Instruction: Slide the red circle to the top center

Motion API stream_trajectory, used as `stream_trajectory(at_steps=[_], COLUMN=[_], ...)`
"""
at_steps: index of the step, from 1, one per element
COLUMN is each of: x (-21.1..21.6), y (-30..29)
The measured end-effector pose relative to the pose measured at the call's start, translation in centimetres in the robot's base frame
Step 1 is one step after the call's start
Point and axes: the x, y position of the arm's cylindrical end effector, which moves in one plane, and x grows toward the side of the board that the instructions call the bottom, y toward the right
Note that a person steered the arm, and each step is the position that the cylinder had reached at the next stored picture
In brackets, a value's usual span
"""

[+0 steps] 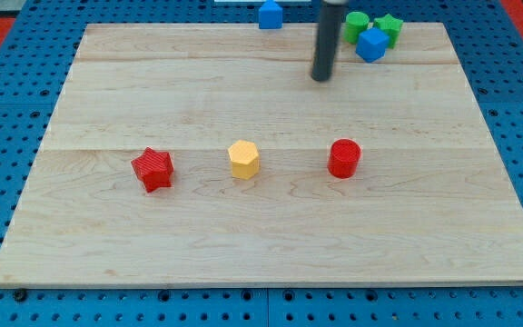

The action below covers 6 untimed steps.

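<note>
The red circle block (pixel 343 158) sits right of the board's middle. My tip (pixel 321 78) is above it in the view, near the board's top centre, well apart from it. The rod rises out of the view's top edge. A yellow hexagon block (pixel 243 160) lies left of the red circle, and a red star block (pixel 153 169) lies further left, all in a rough row.
At the top right a blue block (pixel 371 44), a green circle block (pixel 357 24) and a green star block (pixel 389 27) cluster together. Another blue block (pixel 271 14) sits at the top edge. The wooden board (pixel 107 245) rests on a blue pegboard.
</note>
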Motion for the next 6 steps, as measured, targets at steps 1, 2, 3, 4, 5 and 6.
stream_trajectory(at_steps=[1,2,3,4,5,6], x=[-1.7,8.3,15.9,18.8,22.1,20.3], y=[0.6,6.3,14.0,7.3,2.8,-4.4])
